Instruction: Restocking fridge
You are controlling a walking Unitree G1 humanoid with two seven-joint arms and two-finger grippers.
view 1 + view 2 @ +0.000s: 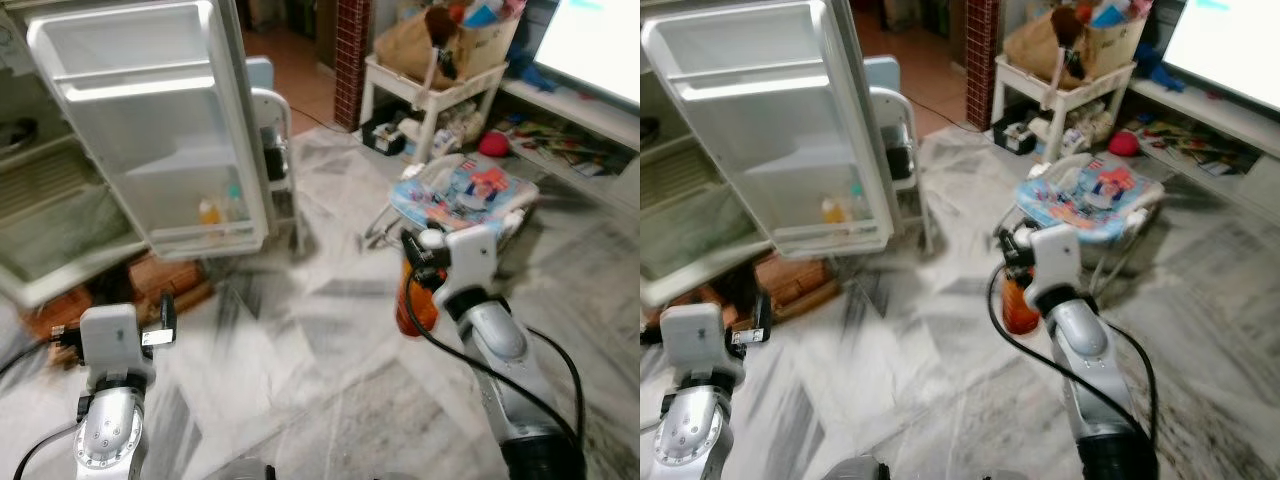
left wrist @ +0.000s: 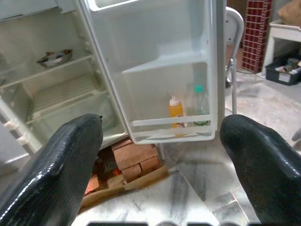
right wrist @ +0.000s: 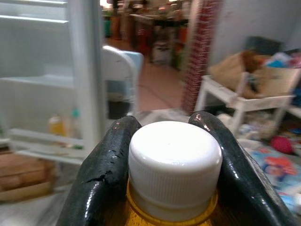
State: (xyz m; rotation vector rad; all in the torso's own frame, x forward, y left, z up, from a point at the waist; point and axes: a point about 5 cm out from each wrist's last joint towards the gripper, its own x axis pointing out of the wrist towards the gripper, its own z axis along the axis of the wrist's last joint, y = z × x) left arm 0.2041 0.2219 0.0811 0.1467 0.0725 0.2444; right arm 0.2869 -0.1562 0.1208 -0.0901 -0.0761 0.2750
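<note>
Standing at the left is one white fridge with its door swung wide open, raised on a stack of bricks. Inside the fridge, one small dish sits on an upper wire shelf. The lower door shelf carries two bottles side by side: a yellow squeeze bottle and a clear bottle with a green cap. The left gripper faces the door with its jaws released, spread wide and empty. Just beyond the door stands one white chair. The floor is grey-veined white marble. The right gripper has its jaws clenched on one orange bottle with a white cap, held upright above the floor, well apart from the fridge. Behind it lies one baby bouncer with a colourful printed seat. Farther back are a red brick pillar, a cluttered white table carrying a cardboard box, and one red ball on the floor.
</note>
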